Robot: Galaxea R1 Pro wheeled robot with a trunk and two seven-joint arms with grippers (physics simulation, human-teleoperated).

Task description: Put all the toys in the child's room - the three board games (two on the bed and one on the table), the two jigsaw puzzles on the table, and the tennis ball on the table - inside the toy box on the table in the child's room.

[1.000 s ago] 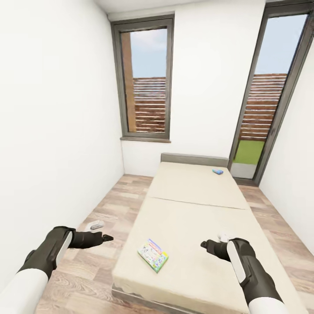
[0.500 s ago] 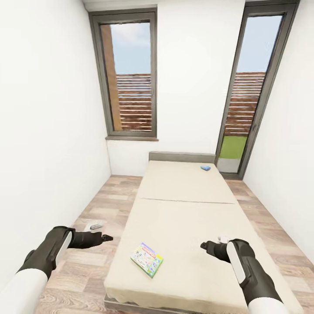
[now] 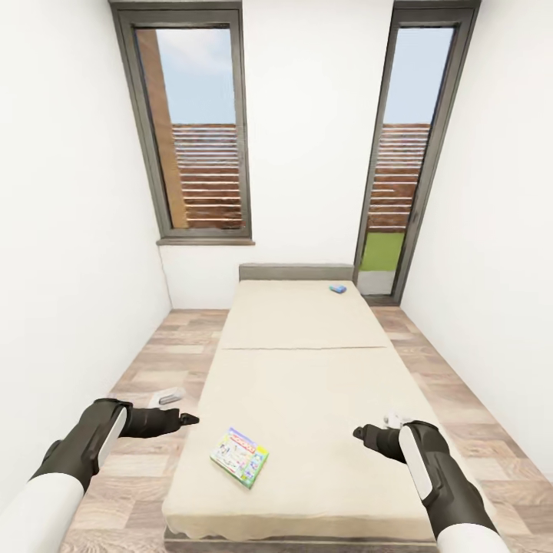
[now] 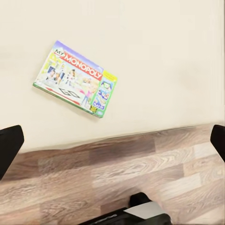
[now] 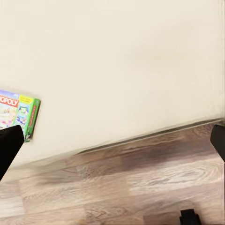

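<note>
I face bed [image 3: 307,384]; game box [image 3: 240,457] at 11 o'clock, blue box [image 3: 337,289] at 12. Left gripper [image 3: 188,419], right gripper [image 3: 359,432] jaws apart, empty, ready for pickup.

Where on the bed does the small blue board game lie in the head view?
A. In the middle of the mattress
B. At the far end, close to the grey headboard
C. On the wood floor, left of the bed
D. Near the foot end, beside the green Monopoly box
B: the small blue board game lies on the bed just before the grey headboard, far from the Monopoly box.
</note>
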